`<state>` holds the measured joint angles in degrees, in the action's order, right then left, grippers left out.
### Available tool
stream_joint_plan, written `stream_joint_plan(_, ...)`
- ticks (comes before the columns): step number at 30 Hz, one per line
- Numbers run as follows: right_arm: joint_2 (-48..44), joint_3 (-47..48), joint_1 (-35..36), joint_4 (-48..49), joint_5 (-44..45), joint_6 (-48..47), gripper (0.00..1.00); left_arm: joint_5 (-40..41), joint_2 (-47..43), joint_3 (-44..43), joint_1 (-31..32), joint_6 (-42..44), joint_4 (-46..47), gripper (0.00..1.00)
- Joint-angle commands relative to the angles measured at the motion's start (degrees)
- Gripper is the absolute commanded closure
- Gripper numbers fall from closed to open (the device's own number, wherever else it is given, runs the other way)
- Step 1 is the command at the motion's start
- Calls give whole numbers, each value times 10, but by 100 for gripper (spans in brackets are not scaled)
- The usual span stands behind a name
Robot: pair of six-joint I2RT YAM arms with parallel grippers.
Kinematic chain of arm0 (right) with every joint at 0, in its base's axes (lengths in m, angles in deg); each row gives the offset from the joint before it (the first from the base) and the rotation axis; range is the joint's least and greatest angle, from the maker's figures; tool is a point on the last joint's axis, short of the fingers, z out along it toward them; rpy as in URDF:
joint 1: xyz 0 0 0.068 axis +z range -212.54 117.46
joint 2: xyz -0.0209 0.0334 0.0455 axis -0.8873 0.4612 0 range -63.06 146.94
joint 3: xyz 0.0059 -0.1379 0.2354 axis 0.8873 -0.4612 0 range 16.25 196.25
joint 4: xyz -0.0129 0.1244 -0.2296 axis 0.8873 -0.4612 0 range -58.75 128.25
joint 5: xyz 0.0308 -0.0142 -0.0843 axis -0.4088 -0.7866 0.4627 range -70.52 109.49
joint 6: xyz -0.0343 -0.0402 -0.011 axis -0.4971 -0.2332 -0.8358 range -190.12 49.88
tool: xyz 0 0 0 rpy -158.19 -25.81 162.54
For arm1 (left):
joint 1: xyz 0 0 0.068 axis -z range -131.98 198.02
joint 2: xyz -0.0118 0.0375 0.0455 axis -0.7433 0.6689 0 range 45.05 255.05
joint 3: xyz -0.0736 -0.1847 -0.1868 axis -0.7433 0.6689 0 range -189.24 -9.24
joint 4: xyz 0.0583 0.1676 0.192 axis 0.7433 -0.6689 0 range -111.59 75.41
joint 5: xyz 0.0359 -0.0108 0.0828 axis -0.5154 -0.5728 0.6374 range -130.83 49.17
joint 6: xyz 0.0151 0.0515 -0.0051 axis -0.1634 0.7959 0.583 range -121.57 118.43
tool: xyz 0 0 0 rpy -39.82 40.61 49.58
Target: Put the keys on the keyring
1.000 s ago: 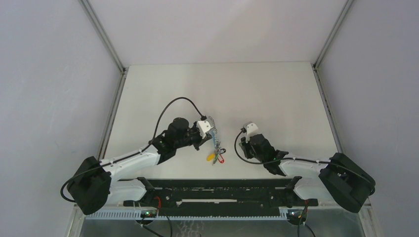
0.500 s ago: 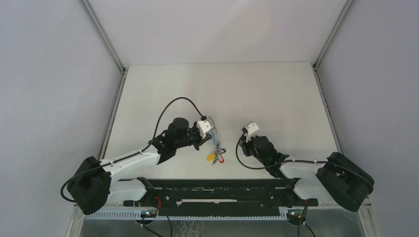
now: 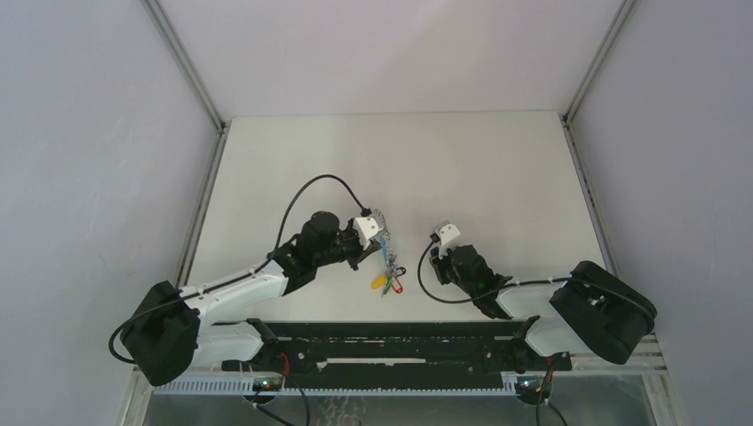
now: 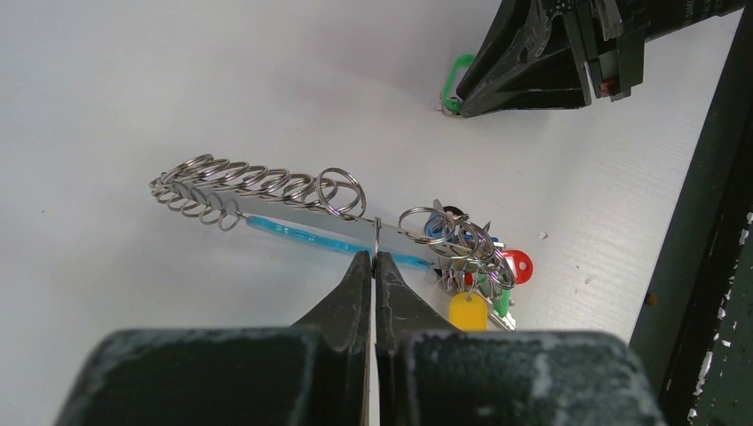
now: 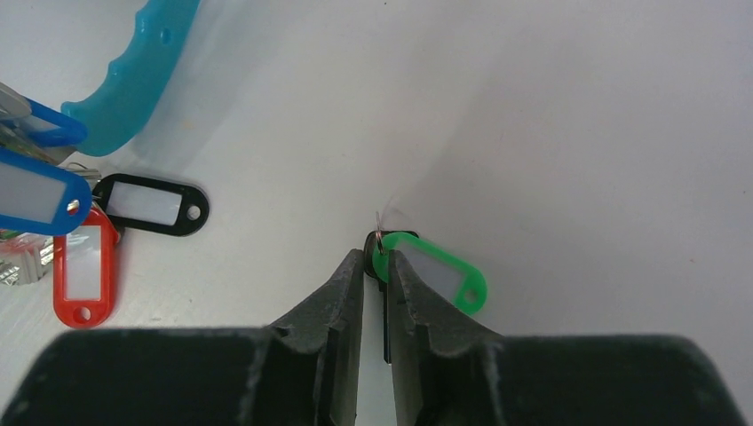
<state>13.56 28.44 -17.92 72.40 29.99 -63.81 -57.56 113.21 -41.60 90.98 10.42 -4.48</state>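
One thin wire loop of the keyring [image 4: 306,235] (blue band, coiled silver rings) sits pinched tight in the left gripper [image 4: 374,257]. Farther off, the right gripper [image 5: 376,256] is closed narrowly on the green key [image 5: 439,277], which lies on the bench [image 3: 462,169] apart from the keyring.

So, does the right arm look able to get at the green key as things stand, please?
Probably yes: the right fingers sit closed on the ring end of the green key, only table lies around it, and the keyring lies apart to the side.
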Motion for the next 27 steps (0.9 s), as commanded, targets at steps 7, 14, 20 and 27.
stream_joint_plan(7,13,27,-3,37,-4,-9,86,-9,3,-25,0,-5,1,100)
stream_joint_plan(14,19,30,-3,30,-1,-7,89,-9,3,-25,0,-6,1,100)
stream_joint_plan(20,26,29,0,26,5,-5,89,-10,3,-25,0,-6,1,100)
stream_joint_plan(27,38,30,6,28,20,-3,95,-11,2,-25,0,-6,1,100)
